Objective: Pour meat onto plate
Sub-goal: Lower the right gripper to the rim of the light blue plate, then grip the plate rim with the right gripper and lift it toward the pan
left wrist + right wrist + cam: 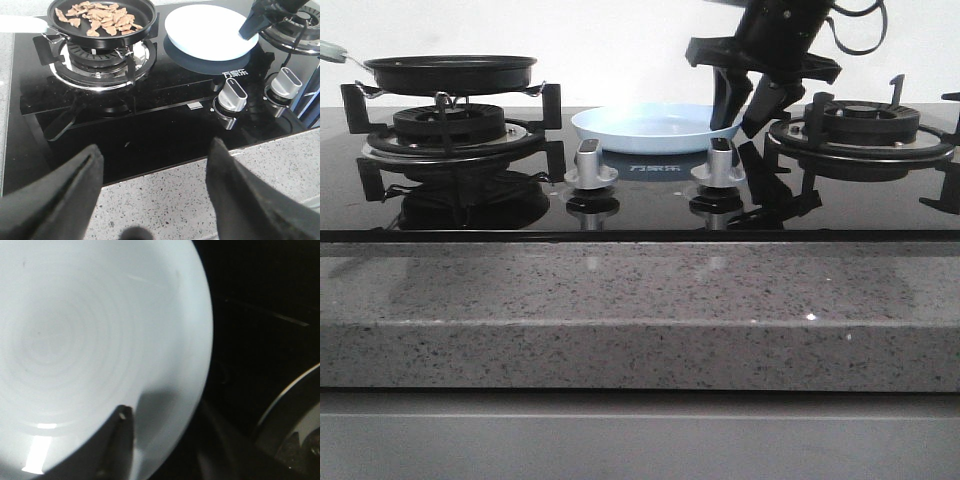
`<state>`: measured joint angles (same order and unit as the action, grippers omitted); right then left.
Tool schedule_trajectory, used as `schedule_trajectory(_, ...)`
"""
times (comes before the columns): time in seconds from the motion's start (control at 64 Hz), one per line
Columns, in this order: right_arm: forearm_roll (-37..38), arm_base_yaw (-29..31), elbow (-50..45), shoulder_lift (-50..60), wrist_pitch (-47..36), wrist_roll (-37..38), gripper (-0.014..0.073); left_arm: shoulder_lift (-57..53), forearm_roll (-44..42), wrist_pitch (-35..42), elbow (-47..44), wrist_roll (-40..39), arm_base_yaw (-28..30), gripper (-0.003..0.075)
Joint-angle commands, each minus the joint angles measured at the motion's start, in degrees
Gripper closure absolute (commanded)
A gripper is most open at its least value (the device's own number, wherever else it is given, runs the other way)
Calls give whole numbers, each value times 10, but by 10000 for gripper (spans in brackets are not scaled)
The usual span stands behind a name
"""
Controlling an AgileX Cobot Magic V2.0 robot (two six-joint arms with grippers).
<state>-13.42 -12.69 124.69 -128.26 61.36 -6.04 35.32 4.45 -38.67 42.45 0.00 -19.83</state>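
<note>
The meat (100,17), a heap of small orange-brown pieces, lies in the black frying pan (102,25) on the left burner; from the front the pan (450,70) hides it. The pale blue plate (655,127) sits between the two burners on the hob and holds nothing. My right gripper (738,125) is open at the plate's right rim. One finger (120,440) is over the plate (75,340), the other just outside the rim. My left gripper (155,165) is open with nothing in it, high over the speckled counter in front of the hob.
Two silver knobs (590,165) (720,165) stand in front of the plate. The right burner's black grate (860,125) is close beside the right gripper. The pan's pale handle (20,22) sticks out to the left. The grey stone counter edge (640,300) runs along the front.
</note>
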Motion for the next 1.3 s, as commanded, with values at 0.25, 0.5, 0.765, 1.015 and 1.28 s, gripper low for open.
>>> schedule_trajectory(0.25, -11, 2, 21, 35, 9, 0, 552, 4, 7, 40, 15, 0, -5, 282)
schedule_trajectory(0.5, -11, 2, 21, 35, 21, 0, 662, 4, 7, 40, 15, 0, -5, 282)
schedule_trajectory(0.765, -21, 2, 21, 67, 10, 12, 661, 4, 7, 40, 15, 0, -5, 282)
schedule_trajectory(1.015, -62, -1, -10, 155, 34, -3, 661, 4, 7, 40, 15, 0, -5, 282)
schedule_trajectory(1.28, -72, -31, -184, 279, -37, -32, 661, 4, 7, 41, 15, 0, -5, 282)
